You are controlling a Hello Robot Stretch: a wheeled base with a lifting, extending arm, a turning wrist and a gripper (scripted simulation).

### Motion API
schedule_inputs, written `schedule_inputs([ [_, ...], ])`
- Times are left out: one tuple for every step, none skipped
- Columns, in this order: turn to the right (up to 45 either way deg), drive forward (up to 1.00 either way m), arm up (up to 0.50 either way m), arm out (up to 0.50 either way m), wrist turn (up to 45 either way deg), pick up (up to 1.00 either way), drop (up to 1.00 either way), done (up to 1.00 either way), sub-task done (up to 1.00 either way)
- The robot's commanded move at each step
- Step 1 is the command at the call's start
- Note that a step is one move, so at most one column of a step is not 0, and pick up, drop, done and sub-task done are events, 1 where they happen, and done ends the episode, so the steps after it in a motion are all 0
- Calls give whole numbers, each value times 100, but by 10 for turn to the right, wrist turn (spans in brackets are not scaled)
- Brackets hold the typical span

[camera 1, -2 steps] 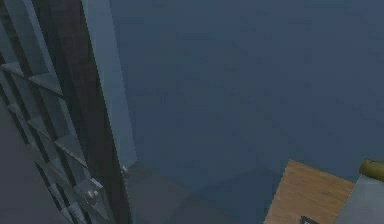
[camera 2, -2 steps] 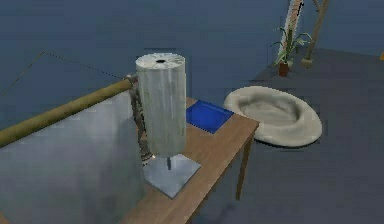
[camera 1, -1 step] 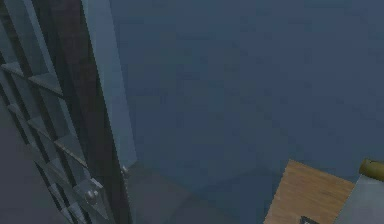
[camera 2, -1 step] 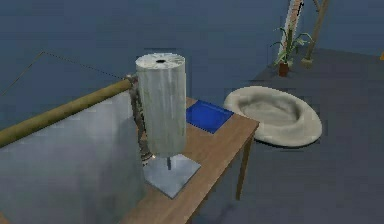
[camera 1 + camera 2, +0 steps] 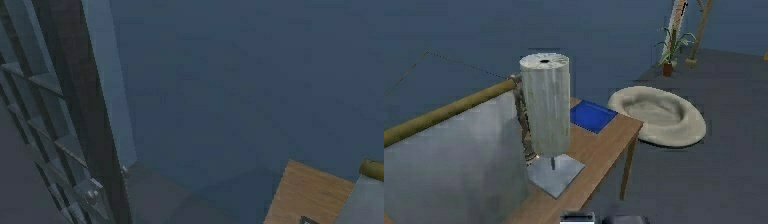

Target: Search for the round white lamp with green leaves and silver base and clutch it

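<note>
Claw (image 5: 577, 217) at near edge; its load cannot be told. Best to take the lamp (image 5: 544, 100) by its stem, above the table (image 5: 606, 150).

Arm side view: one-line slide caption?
White cylindrical lamp on square silver base, on wooden table by a flat blue item; cream cushion on floor.

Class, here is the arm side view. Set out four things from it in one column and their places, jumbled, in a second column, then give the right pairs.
Things:
1. lamp
2. blue flat thing
3. cream cushion
4. potted plant

Places:
A. on the floor beside the table
B. far off, at the view's upper right
C. upright on its silver base
D. lying on the table, right of the lamp

Pairs: 1-C, 2-D, 3-A, 4-B
</note>
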Motion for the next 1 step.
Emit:
schedule_inputs([
  [0, 0, 0, 18, 0, 0, 0, 0, 0],
])
